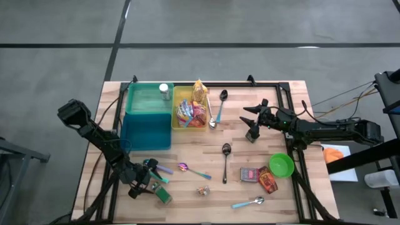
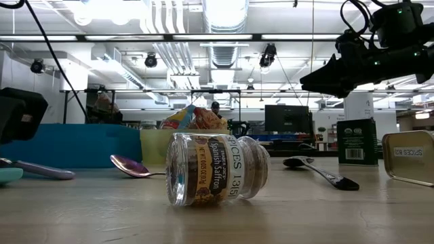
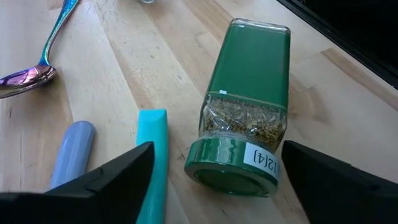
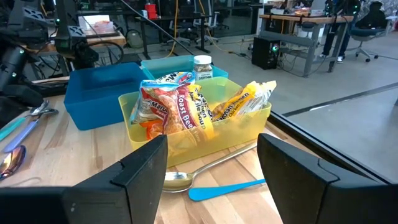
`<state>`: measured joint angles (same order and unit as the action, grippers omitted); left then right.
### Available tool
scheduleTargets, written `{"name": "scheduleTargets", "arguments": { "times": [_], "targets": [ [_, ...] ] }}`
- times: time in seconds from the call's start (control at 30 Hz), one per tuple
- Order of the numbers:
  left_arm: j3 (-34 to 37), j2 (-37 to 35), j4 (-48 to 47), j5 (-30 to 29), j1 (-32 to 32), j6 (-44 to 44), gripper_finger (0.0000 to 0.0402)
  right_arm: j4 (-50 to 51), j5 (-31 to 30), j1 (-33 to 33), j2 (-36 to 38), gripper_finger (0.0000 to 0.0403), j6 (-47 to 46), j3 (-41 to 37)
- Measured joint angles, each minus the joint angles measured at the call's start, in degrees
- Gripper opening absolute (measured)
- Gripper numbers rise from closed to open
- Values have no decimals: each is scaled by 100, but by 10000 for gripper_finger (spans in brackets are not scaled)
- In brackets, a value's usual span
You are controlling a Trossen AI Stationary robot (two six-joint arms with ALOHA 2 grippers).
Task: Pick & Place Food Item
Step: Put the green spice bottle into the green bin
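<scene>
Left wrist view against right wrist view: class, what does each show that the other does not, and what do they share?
Only the left wrist view shows the green spice jar lying on its side between the open left end effector fingers. Only the right wrist view shows the yellow bin of snack packets, the blue bin and the open right end effector. Both show spoons and the wooden table.

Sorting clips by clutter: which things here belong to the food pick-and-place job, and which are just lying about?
Job:
- left tool, open around the green spice jar lying on its side
- yellow bin of snack packets
- teal bin

Lying about:
- spoons
- green bowl
- small glass jar on its side
- right tool, waiting near the yellow bin
</scene>
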<state>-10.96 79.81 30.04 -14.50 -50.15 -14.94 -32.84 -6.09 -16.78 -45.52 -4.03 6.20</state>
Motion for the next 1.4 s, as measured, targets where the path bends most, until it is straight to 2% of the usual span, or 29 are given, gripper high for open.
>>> {"name": "scheduleTargets", "arguments": {
  "times": [0.3, 0.47, 0.6, 0.8, 1.03, 1.4],
  "targets": [
    [0, 0, 4, -2, 0, 17, 236, -2, 0, -2, 0, 246, 0, 0],
    [0, 0, 19, -4, 0, 17, 190, 0, 1, -1, 0, 246, 0, 0],
    [0, 0, 20, -9, 0, 17, 188, -2, 0, -2, 0, 246, 0, 2],
    [0, 0, 11, -48, 0, 17, 210, -2, 0, 0, 0, 246, 0, 2],
    [0, 0, 11, -56, 0, 17, 190, 0, 0, 0, 0, 246, 0, 0],
    [0, 0, -2, -114, 1, 15, 196, -2, 2, -1, -1, 246, 0, 0]
  ]
}}
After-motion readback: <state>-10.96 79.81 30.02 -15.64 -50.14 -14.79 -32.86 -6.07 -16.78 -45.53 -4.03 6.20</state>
